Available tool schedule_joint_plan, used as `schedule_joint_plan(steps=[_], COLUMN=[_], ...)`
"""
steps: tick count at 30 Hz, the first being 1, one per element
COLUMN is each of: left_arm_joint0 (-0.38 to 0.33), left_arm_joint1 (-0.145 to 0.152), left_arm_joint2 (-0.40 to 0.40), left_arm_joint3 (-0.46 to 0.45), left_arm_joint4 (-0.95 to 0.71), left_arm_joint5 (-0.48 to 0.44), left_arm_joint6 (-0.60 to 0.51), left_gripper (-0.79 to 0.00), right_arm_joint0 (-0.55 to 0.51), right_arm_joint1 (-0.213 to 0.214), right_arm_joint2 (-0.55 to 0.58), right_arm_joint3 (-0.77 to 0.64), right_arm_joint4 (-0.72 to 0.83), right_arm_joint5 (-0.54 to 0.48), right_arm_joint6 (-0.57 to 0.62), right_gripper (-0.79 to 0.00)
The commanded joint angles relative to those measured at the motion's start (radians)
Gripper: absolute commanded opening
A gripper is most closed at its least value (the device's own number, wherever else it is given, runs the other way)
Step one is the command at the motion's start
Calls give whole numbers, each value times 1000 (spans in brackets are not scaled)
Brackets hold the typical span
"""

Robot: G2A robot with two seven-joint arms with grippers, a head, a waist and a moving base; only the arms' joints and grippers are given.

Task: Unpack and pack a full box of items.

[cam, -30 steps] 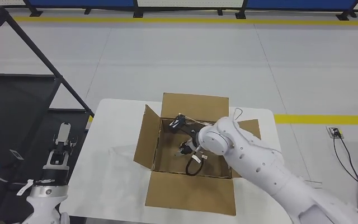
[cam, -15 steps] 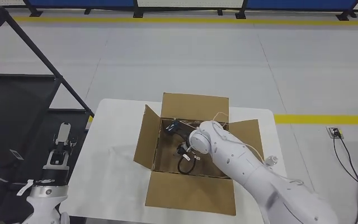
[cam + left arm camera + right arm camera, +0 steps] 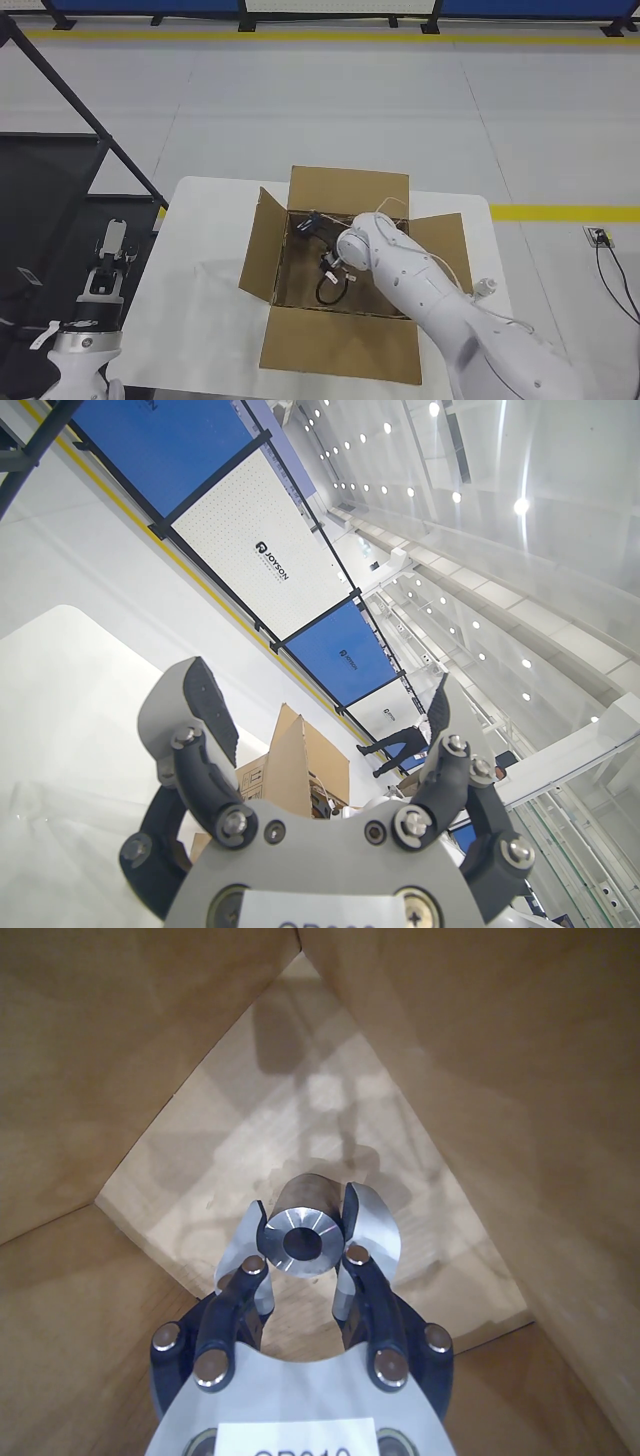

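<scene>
Deep in the box (image 3: 336, 347) at the worktop's (image 3: 200, 290) middle, the right claw (image 3: 305, 1218) is clenched on a steel cylinder (image 3: 305, 1240) — smooth and likely heavy, it may slip or knock a wall — while the left claw (image 3: 320, 690) hangs released past the left edge.

i log the right arm (image 3: 430, 290) as a glossy white shell with rounded joint housings; a thin pale cable (image 3: 400, 200) loops off it. the left arm (image 3: 78, 352) has the same white casing. each gripper has a grey metal base plate (image 3: 320, 850), black linkages (image 3: 200, 775), silver round-head screws (image 3: 437, 1338) and a white label (image 3: 295, 1438). on the left gripper (image 3: 320, 682) i note black dimpled pads (image 3: 207, 700). on the right gripper (image 3: 305, 1208) the fingers (image 3: 372, 1220) are curved bright metal with a black lining.
</scene>
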Motion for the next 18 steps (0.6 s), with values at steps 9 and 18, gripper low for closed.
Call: schedule_joint_plan(steps=[9,18], left_arm_joint0=[0,0], left_arm_joint1=[0,0], left_arm_joint2=[0,0], left_arm_joint3=[0,0], left_arm_joint4=[0,0], left_arm_joint5=[0,0], left_arm_joint6=[0,0], left_gripper=[0,0], right_arm_joint0=[9,-116], right_arm_joint1=[61,206], right_arm_joint2=[60,193], right_arm_joint3=[-96,-503], right_arm_joint4=[-44,-162], right_arm_joint5=[-49,97], right_arm_joint6=[-48,17], right_gripper=[-785,-785])
